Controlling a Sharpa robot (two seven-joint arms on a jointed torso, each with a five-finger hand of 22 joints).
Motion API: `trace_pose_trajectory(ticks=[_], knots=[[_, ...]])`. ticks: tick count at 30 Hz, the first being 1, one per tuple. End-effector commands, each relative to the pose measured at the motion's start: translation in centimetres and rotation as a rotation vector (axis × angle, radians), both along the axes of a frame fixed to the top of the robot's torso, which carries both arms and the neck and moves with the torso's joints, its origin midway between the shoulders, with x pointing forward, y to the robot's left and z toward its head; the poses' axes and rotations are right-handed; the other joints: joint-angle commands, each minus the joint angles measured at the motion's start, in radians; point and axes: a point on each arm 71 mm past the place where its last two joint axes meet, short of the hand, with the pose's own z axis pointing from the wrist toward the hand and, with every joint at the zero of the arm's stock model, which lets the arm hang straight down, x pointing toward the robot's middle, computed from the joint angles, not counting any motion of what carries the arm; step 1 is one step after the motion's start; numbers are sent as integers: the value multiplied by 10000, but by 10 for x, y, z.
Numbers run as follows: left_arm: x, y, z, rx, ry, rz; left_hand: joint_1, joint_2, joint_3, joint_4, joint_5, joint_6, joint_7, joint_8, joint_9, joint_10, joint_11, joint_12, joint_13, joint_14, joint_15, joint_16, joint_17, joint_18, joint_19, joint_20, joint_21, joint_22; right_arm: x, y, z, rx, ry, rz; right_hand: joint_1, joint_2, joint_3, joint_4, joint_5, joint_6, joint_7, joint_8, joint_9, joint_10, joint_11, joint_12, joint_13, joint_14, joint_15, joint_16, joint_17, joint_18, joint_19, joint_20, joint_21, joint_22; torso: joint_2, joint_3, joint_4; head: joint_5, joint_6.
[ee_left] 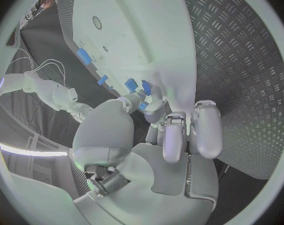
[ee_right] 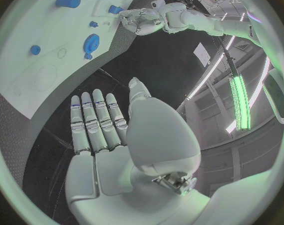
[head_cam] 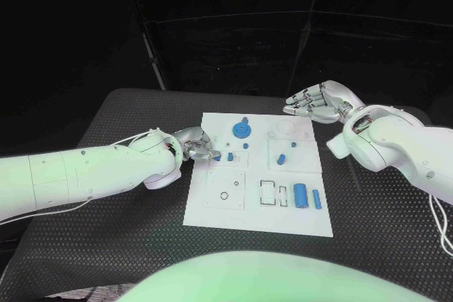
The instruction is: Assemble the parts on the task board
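The white task board [head_cam: 213,207] lies mid-table. My left hand [head_cam: 196,147] is at the board's left edge, where thumb and a finger hover over a small blue part [head_cam: 218,156], also seen beyond those fingertips [ee_left: 142,106] in the left wrist view. Two more small blue parts [ee_left: 131,85] sit on the board just beyond them. My right hand [head_cam: 319,102] hovers open above the board's far right corner, fingers [ee_right: 95,117] straight and together, holding nothing. A round blue gear-like part [head_cam: 243,128] sits at the board's far middle.
On the board lie a blue peg [head_cam: 280,160], a blue cylinder [head_cam: 300,195], a slim blue piece [head_cam: 316,200], a black ring [head_cam: 224,196] and rectangular slots [head_cam: 267,192]. Ribbed black table [head_cam: 378,204] surrounds the board.
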Motion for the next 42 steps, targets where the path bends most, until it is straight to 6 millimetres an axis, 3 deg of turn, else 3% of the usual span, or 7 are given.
trace_pose_trajectory(ticks=[1,6,18,42], knots=[[0,-1,0,-55,77,89,-149,-32,-53,80,33,87,1,5,-12,51,9,50,14,1019,-53,31,2635,-151,49,-23,40,21,0,1,2,46,-32,102,19,83,63,-15,67,30,517,40,12,-6,10,22,-4,-81,-13,-55,-14,-143,-59,2,-36,10,-8,2,2,-2,-2],[0,-2,0,-70,65,92,-347,-130,-282,242,33,106,11,11,-16,58,18,66,32,1019,-46,31,2635,-156,60,-18,52,46,0,1,2,46,-32,102,19,83,63,-15,67,30,517,40,12,-6,10,22,-4,-81,-13,-55,-14,-143,-59,2,-36,10,-6,-3,6,-18,-2],[0,-2,0,-96,57,168,-556,-122,-581,498,34,124,14,13,-27,74,22,101,77,1019,-42,31,2635,-162,76,-13,70,84,-1,1,2,46,-33,113,25,87,67,-21,73,43,513,48,14,6,7,29,-3,-81,-14,-54,-15,-143,-56,2,-42,10,2,-2,3,-25,-2],[-2,-3,-1,-237,272,321,-460,-106,-616,480,37,150,-13,34,-21,99,5,140,130,1019,-49,31,2635,-167,90,-15,89,114,0,1,1,39,-11,151,26,89,69,-26,76,56,509,57,15,20,4,37,-3,-81,-16,-52,-17,-143,-50,2,-50,11,2,-1,12,-25,-2]])
